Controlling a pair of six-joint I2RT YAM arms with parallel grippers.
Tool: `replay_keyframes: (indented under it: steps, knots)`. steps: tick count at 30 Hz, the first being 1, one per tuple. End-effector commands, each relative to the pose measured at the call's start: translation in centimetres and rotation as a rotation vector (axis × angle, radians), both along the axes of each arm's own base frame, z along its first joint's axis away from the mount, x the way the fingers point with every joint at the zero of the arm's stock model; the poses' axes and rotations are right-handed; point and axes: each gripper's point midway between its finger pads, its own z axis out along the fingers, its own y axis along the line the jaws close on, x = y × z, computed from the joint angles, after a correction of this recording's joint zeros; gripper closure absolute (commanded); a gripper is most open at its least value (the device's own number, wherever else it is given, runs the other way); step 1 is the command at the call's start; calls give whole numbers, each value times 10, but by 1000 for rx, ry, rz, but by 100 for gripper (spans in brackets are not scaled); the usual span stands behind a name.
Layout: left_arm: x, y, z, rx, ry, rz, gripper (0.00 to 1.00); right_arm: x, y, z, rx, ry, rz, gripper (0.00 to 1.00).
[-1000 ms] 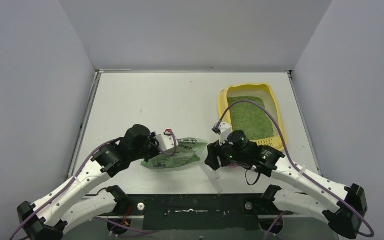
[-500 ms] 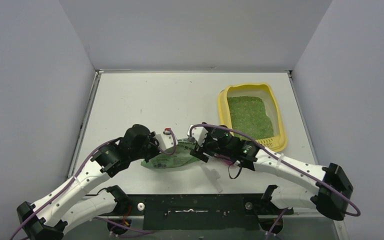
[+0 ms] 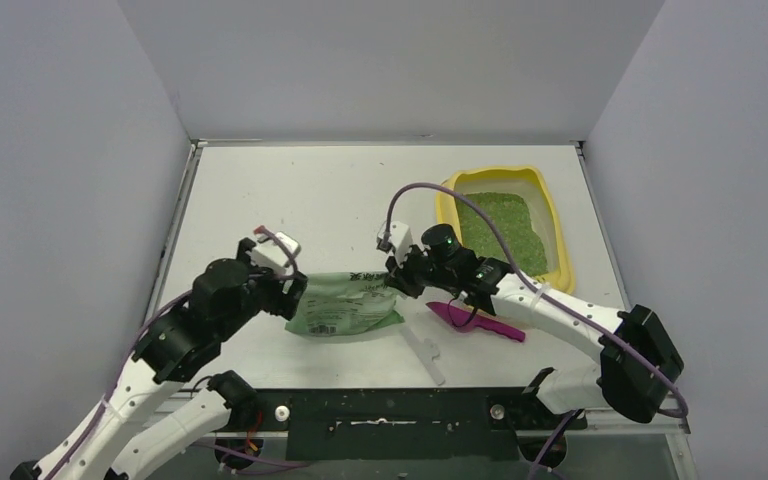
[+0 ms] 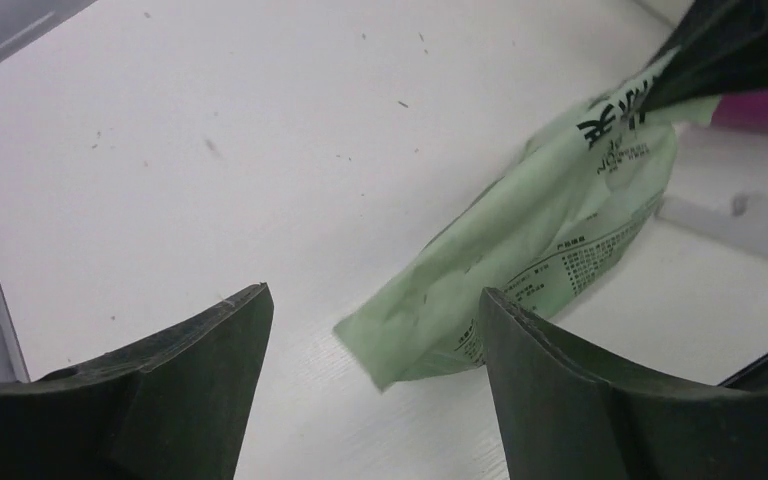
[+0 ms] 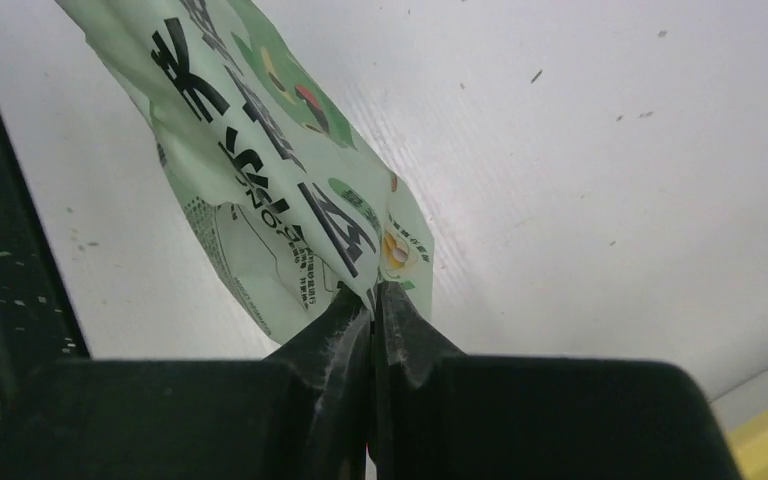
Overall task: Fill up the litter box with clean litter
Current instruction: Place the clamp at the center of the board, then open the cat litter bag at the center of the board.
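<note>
- Over at two o'clock on the white table (image 3: 290,200) sits the shallow yellow plastic litter box (image 3: 558,235).
- Fine bright-green clean litter (image 3: 515,225) covers its floor. The right arm hides the six o'clock end of the box, and a thin purple cable (image 3: 420,185) crosses over it.
- Near the middle of the table, a bit toward six o'clock, a light-green printed plastic bag (image 3: 345,308) is held up at its three o'clock end by the right gripper.
- The right gripper (image 5: 372,300) has its two fingers pressed tight together on the bag's three o'clock edge, with the thin plastic pinched between them.
- The left gripper (image 4: 372,300) has its fingers wide apart with nothing between them. It is at the bag's nine o'clock end, and the left wrist view shows a bag corner close to the tips.
- A magenta plastic scoop (image 3: 480,320) lies at four o'clock from the bag. The right arm hides part of it.
- A small white plastic strip (image 3: 428,355) lies at five o'clock from the bag.
- I cannot tell if any litter is inside the bag. Its print is too small to read from above.
</note>
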Motion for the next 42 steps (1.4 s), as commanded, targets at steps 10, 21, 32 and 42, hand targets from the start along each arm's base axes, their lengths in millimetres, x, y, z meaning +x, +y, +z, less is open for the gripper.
replay_keyframes:
  steps: [10,21,32,42]
  knots:
    - [3,-11,21,-817,99,340,25,-3,16,62,347,318,-51,100]
    - [54,-78,34,-1062,232,220,60,-8,10,53,284,361,-62,97]
    - [64,-66,79,-1021,118,200,100,17,-13,86,238,143,-177,40]
    - [70,-63,136,-932,88,162,100,-6,2,136,124,-425,-41,19]
